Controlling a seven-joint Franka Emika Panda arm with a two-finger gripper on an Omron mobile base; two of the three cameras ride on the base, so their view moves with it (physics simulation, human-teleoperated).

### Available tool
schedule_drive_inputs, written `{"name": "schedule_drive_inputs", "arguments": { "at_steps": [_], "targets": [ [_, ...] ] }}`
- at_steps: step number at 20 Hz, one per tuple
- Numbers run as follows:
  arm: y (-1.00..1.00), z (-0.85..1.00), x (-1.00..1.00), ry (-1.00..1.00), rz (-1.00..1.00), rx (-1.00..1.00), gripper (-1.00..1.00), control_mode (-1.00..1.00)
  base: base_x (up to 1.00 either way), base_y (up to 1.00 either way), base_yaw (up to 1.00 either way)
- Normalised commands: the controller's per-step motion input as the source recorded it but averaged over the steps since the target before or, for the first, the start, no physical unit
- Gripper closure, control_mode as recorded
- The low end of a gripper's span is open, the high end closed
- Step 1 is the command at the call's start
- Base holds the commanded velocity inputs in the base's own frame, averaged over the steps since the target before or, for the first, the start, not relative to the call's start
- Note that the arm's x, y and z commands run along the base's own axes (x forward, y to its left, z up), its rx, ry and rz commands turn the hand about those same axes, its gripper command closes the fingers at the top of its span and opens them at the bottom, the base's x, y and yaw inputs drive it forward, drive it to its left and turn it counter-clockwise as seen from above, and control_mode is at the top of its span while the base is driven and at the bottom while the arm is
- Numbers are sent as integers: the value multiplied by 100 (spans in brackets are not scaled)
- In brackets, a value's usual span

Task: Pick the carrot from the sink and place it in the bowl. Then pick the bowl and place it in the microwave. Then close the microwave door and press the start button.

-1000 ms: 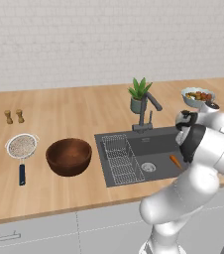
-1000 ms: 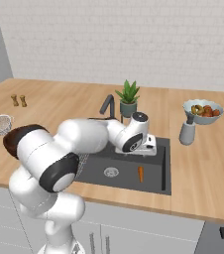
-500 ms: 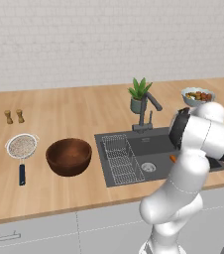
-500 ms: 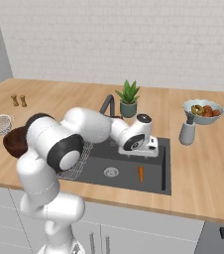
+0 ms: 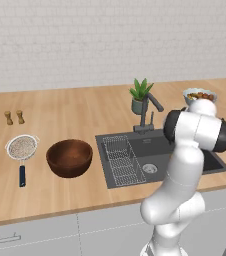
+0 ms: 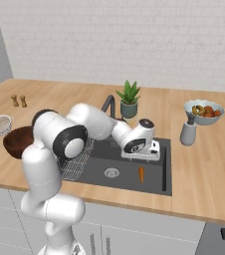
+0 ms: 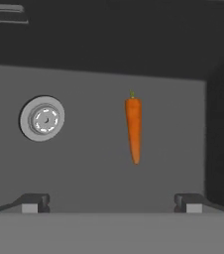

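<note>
We are at the first step — reaching for the carrot [image 7: 133,130]. The gripper [image 7: 111,201] hangs over the sink [image 6: 157,184] with its jaws spread fully wide and nothing between them. To do this well, we should shift the hand forward until the carrot's thick upper half sits midway between the fingertips [image 7: 34,202], descend straight, then close across its width, not along its length. In the hand view the carrot lies flat on the basin floor ahead of the jaws, slightly toward the right finger, with the drain [image 7: 42,118] well to its left. Farther off, the bowl [image 5: 69,157] waits on the counter [image 5: 60,195] — left of the sink.
</note>
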Motion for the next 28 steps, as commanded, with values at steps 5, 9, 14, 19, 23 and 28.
{"name": "schedule_drive_inputs", "arguments": {
  "at_steps": [5, 9, 14, 19, 23, 28],
  "targets": [
    [0, -32, 12, 0, 0, 0, -100, -100, 0, 0, 0],
    [0, -36, 15, 0, 0, 0, -100, -100, 0, 0, 0],
    [-14, -26, 9, 1, 0, 0, -100, -100, 0, 0, 0],
    [-33, -20, 0, 0, 2, 1, -100, -100, 0, 0, 0],
    [-4, -24, 2, 0, 0, 0, -100, -100, 0, 0, 0],
    [0, -33, 16, -2, 0, 0, -100, -100, 0, 0, 0]
  ]
}}
